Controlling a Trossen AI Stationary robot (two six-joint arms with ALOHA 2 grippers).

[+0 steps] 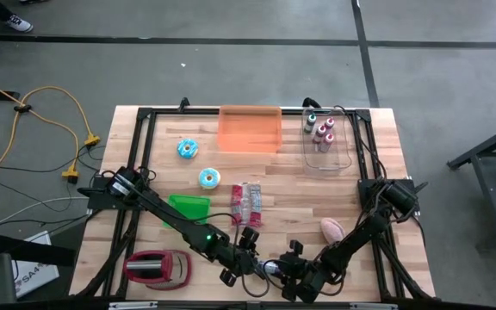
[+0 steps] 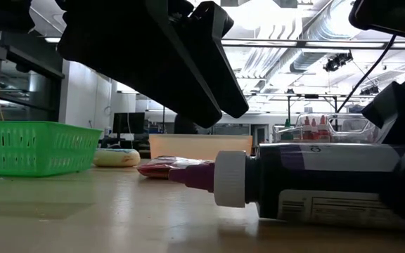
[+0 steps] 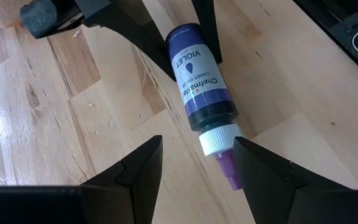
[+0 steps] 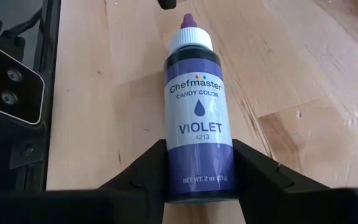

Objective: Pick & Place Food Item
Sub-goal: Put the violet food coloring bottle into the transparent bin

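Observation:
A violet food-colour bottle (image 4: 197, 118) with a white cap and purple tip lies on its side near the table's front edge (image 1: 269, 269). My right gripper (image 4: 201, 180) is at the bottle's bottom end, with one finger on each side of it. My left gripper (image 3: 194, 171) hovers open just above the table at the cap end (image 3: 219, 140). The purple tip (image 3: 229, 173) shows beside one of its fingers, apart from it. In the low view the bottle (image 2: 315, 179) rests on the wood under the left gripper (image 2: 188, 63). My right gripper pinches the bottle's bottom end (image 4: 197, 186) between its two fingers (image 4: 157, 168), one on each side of the round body. The fingers slant down from the table's right side and lie along the bottle. The bottle lies flat on the table, cap pointing away toward the left arm.
A green basket (image 1: 189, 207), two doughnuts (image 1: 188, 149), a red packet (image 1: 246, 205) and a pink item (image 1: 332, 228) lie mid-table. An orange bin (image 1: 250, 129) and a clear bin holding bottles (image 1: 325, 138) stand at the back. A red object (image 1: 156, 267) sits front left.

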